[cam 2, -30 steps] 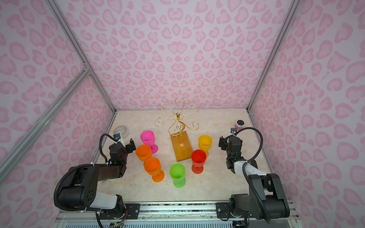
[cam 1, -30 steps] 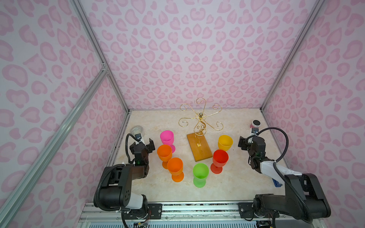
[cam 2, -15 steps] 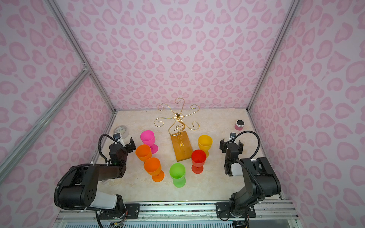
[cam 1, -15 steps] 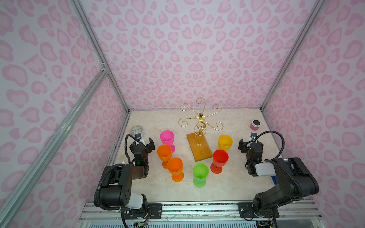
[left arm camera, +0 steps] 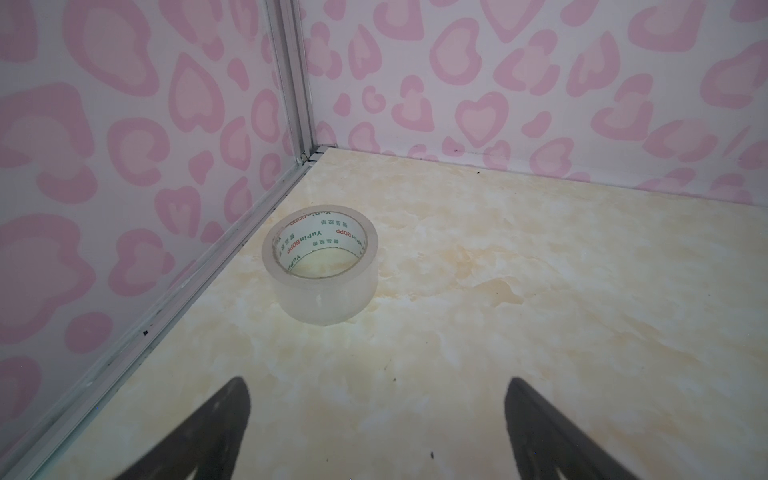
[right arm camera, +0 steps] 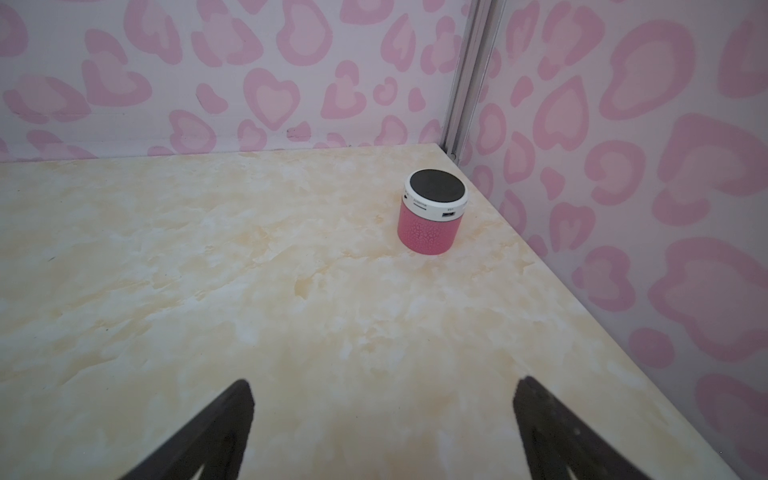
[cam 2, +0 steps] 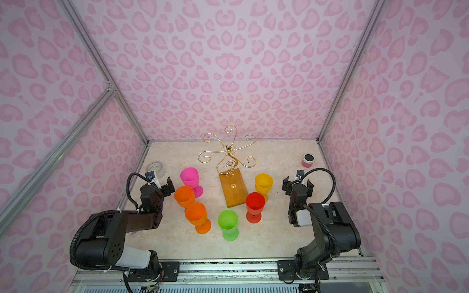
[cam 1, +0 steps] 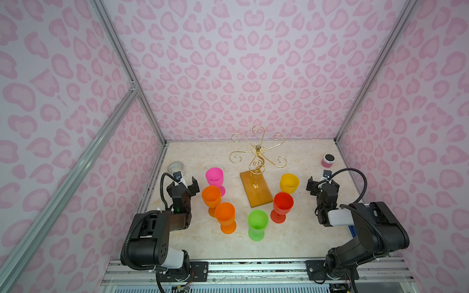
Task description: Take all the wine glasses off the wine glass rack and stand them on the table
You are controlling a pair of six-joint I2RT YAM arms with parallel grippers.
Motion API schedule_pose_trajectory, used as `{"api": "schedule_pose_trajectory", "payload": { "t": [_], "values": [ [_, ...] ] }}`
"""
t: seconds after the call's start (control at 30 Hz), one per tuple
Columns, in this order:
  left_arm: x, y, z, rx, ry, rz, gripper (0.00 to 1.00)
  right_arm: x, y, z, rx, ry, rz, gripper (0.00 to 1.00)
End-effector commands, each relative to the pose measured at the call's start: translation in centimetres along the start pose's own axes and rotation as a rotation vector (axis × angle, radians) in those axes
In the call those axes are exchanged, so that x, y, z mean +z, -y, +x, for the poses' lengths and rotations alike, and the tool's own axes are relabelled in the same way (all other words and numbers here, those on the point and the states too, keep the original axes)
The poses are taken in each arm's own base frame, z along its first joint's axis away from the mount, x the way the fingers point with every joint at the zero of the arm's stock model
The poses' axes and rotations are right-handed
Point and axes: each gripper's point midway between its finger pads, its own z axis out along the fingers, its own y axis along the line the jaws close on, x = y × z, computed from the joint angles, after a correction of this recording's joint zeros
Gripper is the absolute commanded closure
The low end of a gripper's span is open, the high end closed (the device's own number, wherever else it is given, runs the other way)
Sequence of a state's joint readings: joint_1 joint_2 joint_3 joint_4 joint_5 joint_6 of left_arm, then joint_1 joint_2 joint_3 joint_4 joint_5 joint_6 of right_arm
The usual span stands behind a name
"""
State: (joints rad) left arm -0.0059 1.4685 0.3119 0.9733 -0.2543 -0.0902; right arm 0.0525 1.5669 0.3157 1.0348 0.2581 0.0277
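You are working on a cream, marble-patterned worktop [cam 1: 304, 241], boxed in by walls papered with pink hearts [cam 1: 253, 63] and aluminium corner posts [cam 1: 369, 76]. The thin gold wire wine glass rack [cam 1: 257, 152] stands toward the back middle on its rectangular wooden base [cam 1: 256, 189]. Six plastic wine glasses stand upright on the worktop around that base, clear of the wire arms. On the left are a pink glass [cam 1: 214, 176], an orange glass [cam 1: 211, 196] and a second orange glass [cam 1: 225, 214]. A green glass [cam 1: 257, 222] is in front, and a red glass [cam 1: 283, 203] and a yellow glass [cam 1: 289, 183] are on the right.

The orange pair sits between your left tool [cam 1: 182, 186] and the base; the red and yellow glasses sit between your right tool [cam 1: 322, 185] and it. Both tools have their jaws spread wide and grip nothing. A roll of clear tape [left arm camera: 322, 266] lies ahead of the left tool by the wall. A small pink round speaker with a black top [right arm camera: 432, 216] stands ahead of the right tool, near the back corner.
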Motion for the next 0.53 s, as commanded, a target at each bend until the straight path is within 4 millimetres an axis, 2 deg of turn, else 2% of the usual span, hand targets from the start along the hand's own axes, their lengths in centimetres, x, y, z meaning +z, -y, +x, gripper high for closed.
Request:
{"api": "schedule_pose_trajectory", "payload": {
  "t": [0.0,0.5],
  "values": [
    [-0.03,0.01,-0.89,-0.01,0.038,0.002,0.03,-0.06,0.24,-0.77,0.018,0.037,0.013,0.02],
    [-0.01,0.02,-0.9,-0.01,0.037,0.002,0.03,-0.06,0.21,-0.79,0.017,0.038,0.013,0.02]
  ]
}}
